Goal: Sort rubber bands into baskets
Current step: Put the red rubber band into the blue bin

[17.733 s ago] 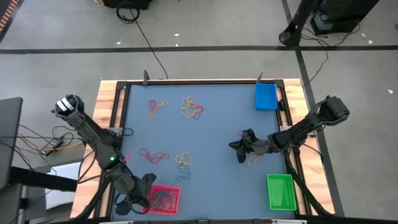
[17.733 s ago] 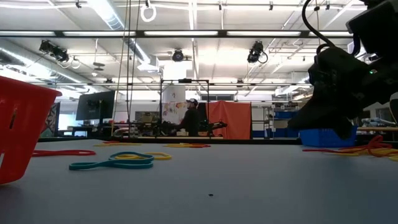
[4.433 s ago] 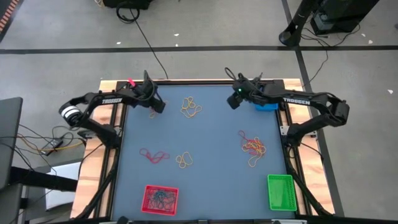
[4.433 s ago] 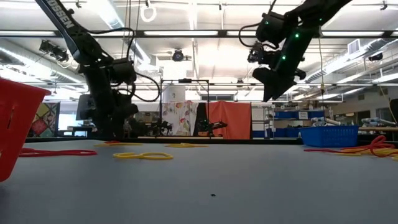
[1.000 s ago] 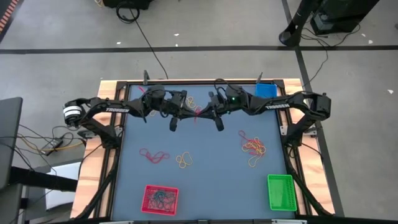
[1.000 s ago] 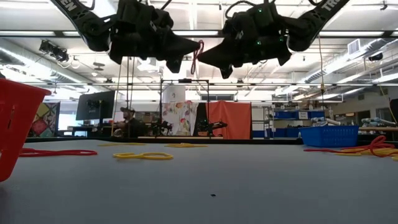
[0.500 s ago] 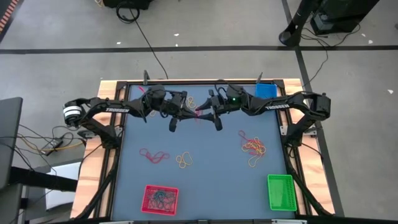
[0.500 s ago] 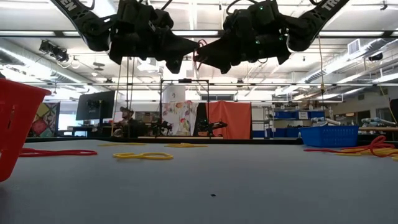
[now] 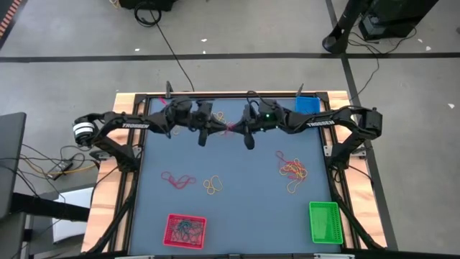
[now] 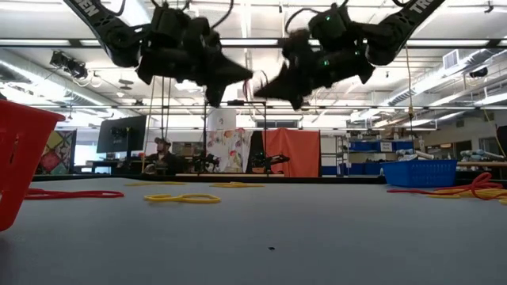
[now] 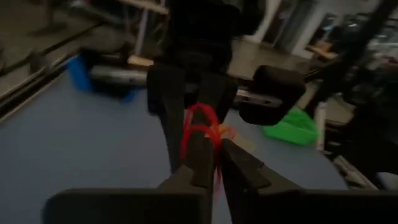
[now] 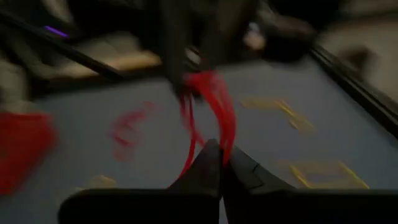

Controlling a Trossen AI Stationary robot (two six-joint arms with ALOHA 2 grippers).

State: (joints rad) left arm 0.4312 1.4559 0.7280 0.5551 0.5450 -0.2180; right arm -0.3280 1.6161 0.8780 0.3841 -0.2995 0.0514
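Note:
My left gripper (image 9: 210,129) and my right gripper (image 9: 243,131) face each other high above the far middle of the table. Both are shut on a red rubber band (image 9: 228,128). In the low view the left gripper (image 10: 234,79) and the right gripper (image 10: 268,85) nearly meet tip to tip. More rubber bands lie flat on the table: a red-and-yellow heap (image 9: 293,170), a red one (image 9: 177,180), and yellow ones (image 9: 213,186) (image 9: 219,119). The blue basket (image 9: 307,111), green basket (image 9: 323,221) and red basket (image 9: 185,230) stand on the table. My left gripper pinches one end of the red band's loop (image 11: 210,144) between its two fingertips, coming level from the table's left. The band is clear of the table and reaches across to the other gripper. My right gripper pinches the red band's strands (image 12: 214,138) between its two fingertips, coming level from the table's right. The loop arches away from its tips (image 12: 211,93), clear of the table.
The blue basket is at the far right corner, the green basket at the near right corner, and the red basket, with bands in it, at the near edge left of middle. A wooden frame (image 9: 123,144) rims the blue table.
Both grippers have drawn much closer together and shifted well toward the table's far edge. The red band, which hung as a loose loop from the left gripper's tips, is now drawn in short between the two grippers.

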